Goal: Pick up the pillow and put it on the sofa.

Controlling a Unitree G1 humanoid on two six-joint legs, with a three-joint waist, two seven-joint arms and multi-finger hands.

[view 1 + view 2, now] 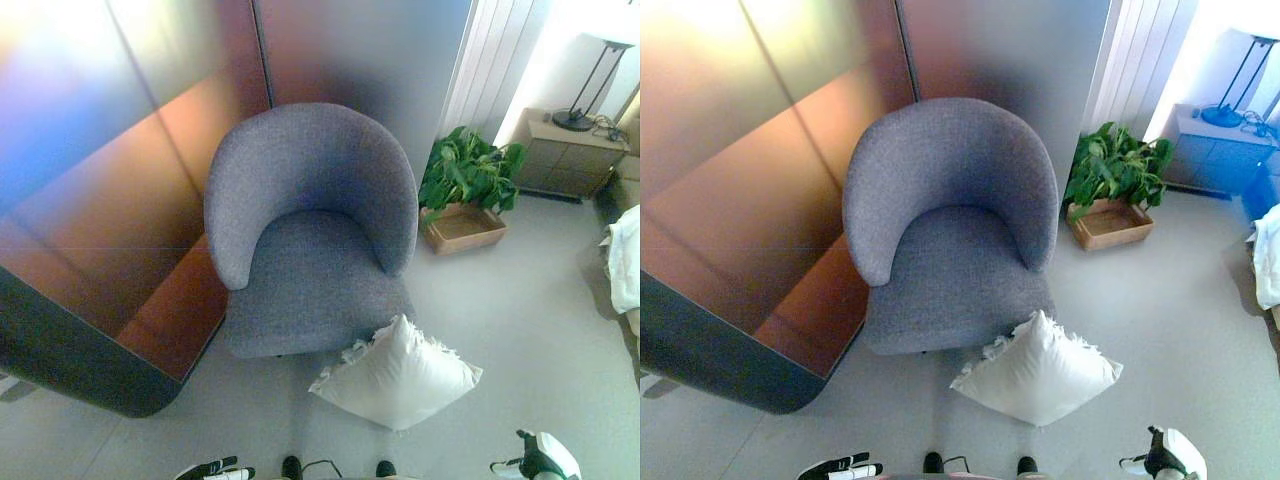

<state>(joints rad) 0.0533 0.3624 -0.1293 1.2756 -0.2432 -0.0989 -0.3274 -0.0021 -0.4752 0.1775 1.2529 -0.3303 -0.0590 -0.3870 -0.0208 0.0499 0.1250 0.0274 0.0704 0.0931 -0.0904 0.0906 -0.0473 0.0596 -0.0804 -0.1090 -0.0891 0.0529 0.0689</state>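
Observation:
A white square pillow (398, 376) with fringed edges lies on the grey floor, one corner touching the front right of the sofa. The sofa (310, 230) is a round grey fabric armchair with a curved back and nothing on its seat. My left hand (215, 469) shows at the bottom edge, low and left of the pillow, its fingers stretched out and holding nothing. Just as low, to the pillow's right, is my right hand (1158, 462), with its fingers relaxed and apart. Both hands are well clear of the pillow.
A dark glossy wall panel (110, 200) runs along the left, close to the sofa's side. A potted green plant (468, 175) in a wooden box stands right of the sofa. Farther back are a low cabinet (572, 152) with a lamp, and white cloth (625, 255) at the right edge.

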